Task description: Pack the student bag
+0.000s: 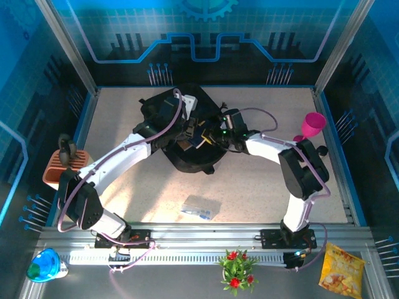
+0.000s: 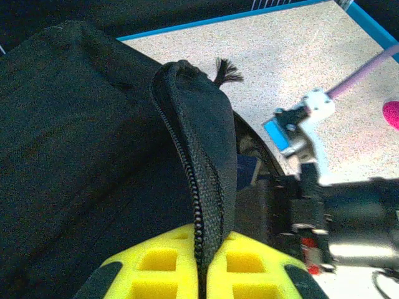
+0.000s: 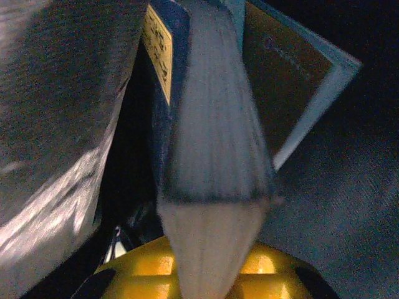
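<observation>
Speckled beige surface (image 1: 262,187) inside a blue-lit enclosure, both arms reaching in toward the middle. The student bag (image 1: 190,159) sits centre, toward the far side, black and slumped, with both wrists over it.

From the left wrist view I see the left fingers (image 2: 255,277) closed on the bag's zip edge (image 2: 199,205). The zipper teeth run straight down between the two yellow pads and the fabric lip stands up from the pinch. A frayed tassel (image 2: 225,70) sticks out at the top of that lip. The right arm's wrist (image 2: 349,218) is just beside the bag opening on that side.

From the right wrist view I see the right fingers (image 3: 140,268) clamped on a book (image 3: 212,156), page edge facing the camera. It has a dark-blue cover with a yellow label (image 3: 159,43). A second flat cover (image 3: 293,93), brownish with a pale border, lies right behind it. Dark fabric (image 3: 349,205) surrounds the book; I can't tell how deep in the bag it is.

Elsewhere on the surface:
- a pink cup (image 1: 312,126) near the right edge
- an orange rack (image 1: 59,168) at the left edge
- a clear packet (image 1: 201,207) on the near side, well apart from the bag

On the front rail:
- a small plant with red flowers (image 1: 235,268)
- a yellow snack bag (image 1: 341,268) at right
- a blue-green item (image 1: 45,265) at left
</observation>
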Motion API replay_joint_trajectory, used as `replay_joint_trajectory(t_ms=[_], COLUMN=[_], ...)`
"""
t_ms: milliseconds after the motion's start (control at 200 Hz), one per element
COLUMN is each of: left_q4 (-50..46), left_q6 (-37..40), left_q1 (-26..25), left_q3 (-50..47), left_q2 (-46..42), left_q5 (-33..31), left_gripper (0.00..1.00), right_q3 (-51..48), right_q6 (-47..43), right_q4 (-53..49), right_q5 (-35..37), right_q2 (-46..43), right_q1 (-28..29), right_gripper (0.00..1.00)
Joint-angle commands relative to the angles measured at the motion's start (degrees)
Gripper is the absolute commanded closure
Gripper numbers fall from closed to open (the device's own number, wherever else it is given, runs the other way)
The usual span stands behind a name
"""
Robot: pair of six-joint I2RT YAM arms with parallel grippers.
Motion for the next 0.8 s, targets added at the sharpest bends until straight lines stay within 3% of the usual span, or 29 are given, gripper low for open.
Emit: replay_joint_trajectory(t_ms=[0, 335, 620, 790], left_q4=[3.4, 4.8, 7.5, 7.3], left_q6=[-1.9, -3.2, -4.1, -4.6], left_q1=[-0.6, -0.5, -0.6, -0.5], left_q3=[-0.1, -1.2, -2.8, -2.5], left_q2=[-3.0, -5.3, -5.4, -3.9], left_q5=[0.2, -1.4, -1.6, -1.3], left_gripper=[0.95, 0.95, 0.95, 0.95], right_q3=[3.7, -0.4, 7.9, 12.3], right_q6=[-1.4, -0.4, -1.2, -2.8], right_q4=[2.8, 24.3, 4.0, -3.8], right_q5=[-1.2, -9.5, -3.3, -2.3], right_q2=[3.8, 3.1, 10.4, 12.8], right_q1=[0.7, 0.4, 0.5, 0.1], right_gripper=[0.86, 0.87, 0.83, 0.7])
